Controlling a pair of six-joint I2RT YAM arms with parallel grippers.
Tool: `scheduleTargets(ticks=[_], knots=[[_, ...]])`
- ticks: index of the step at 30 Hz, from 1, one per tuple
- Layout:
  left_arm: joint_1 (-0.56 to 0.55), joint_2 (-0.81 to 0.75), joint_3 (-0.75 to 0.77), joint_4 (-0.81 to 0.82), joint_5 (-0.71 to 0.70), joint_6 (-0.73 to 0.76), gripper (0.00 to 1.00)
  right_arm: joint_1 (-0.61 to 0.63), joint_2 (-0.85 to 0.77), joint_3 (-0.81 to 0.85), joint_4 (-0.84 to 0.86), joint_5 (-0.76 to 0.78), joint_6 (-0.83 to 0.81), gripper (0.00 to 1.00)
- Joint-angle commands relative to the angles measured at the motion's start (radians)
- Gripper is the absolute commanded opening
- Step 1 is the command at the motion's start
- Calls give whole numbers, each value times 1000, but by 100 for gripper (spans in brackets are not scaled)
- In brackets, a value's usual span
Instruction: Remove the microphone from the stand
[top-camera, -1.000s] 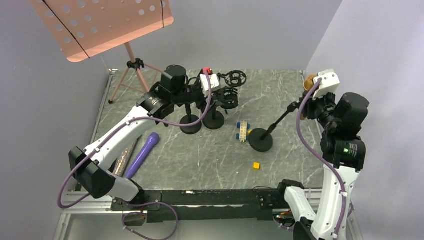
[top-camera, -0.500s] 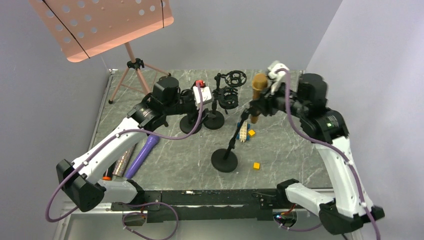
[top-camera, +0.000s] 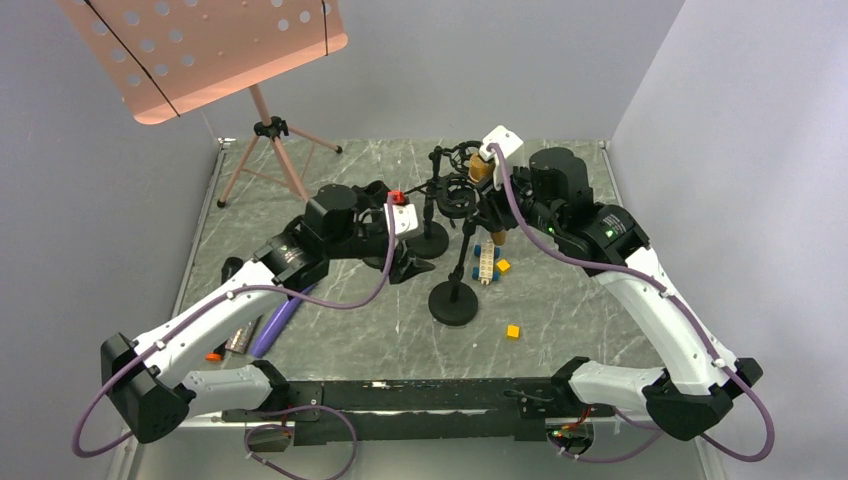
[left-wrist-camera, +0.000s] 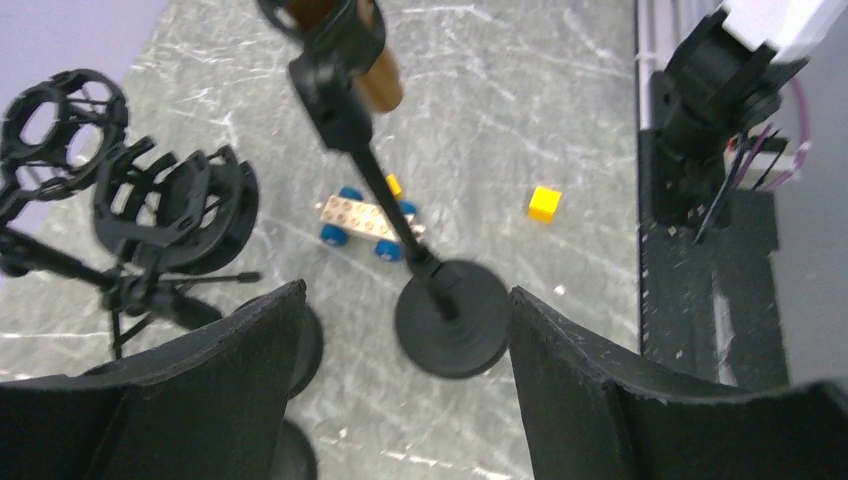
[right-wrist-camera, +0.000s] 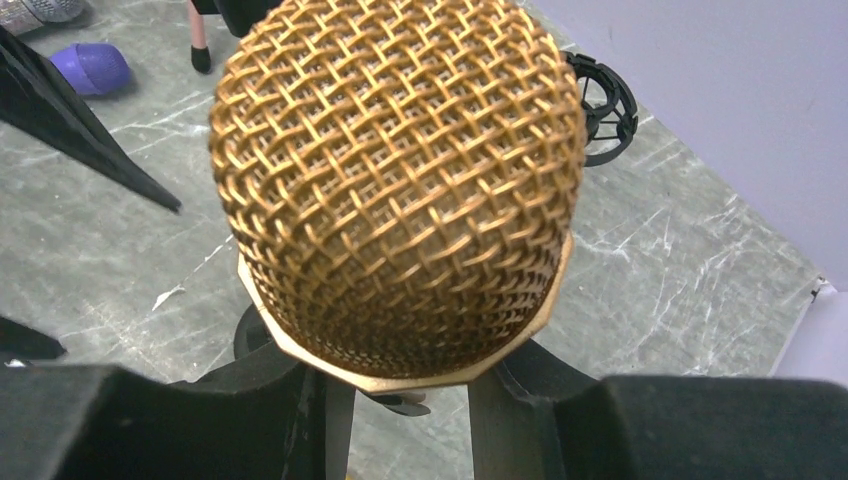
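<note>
The gold-mesh microphone (right-wrist-camera: 400, 180) fills the right wrist view. My right gripper (right-wrist-camera: 400, 395) is shut on its body just below the head; from above it shows at the back middle (top-camera: 487, 178). The black stand (top-camera: 453, 303) leans, its round base on the table and its rod rising to the clip (left-wrist-camera: 335, 55), which still holds the brown microphone body (left-wrist-camera: 380, 80). My left gripper (top-camera: 408, 262) is open and empty, well above the table near the stand's base (left-wrist-camera: 450, 318). That base lies ahead, between my open fingers (left-wrist-camera: 250, 380).
Two black shock-mount stands (top-camera: 452, 195) stand behind the left gripper. A toy car (top-camera: 487, 262) and two yellow cubes (top-camera: 512, 331) lie by the stand. A purple microphone (top-camera: 285, 310) lies at left. A pink music stand (top-camera: 200, 50) is at the back left.
My right arm swung left from the right edge, carrying the microphone and dragging the stand to the table's middle. My left gripper came away from the shock-mount stands and moved toward the stand's base.
</note>
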Motion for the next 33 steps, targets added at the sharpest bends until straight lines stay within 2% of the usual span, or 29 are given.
scheduleTargets(ticks=[1,6,10,18,21,23,27,33], knots=[[-67,43,-10,249,-75,-174,77,44,4,26,143,77,59,0],[-84,120,-6,434,-208,-325,78,62,26,28,142,61,66,0],[-84,168,10,491,-167,-335,73,61,17,10,125,5,84,0],[-86,220,3,561,-87,-359,52,61,-3,-36,137,-75,105,0],[-86,241,16,563,-50,-334,35,61,-7,-40,139,-83,103,0],[-87,253,20,558,-30,-318,20,59,-10,-41,137,-83,103,0],[-86,257,-1,555,-17,-311,1,7,-15,-23,139,-44,120,0],[-91,233,-64,530,5,-242,0,-148,1,154,151,-41,119,0]])
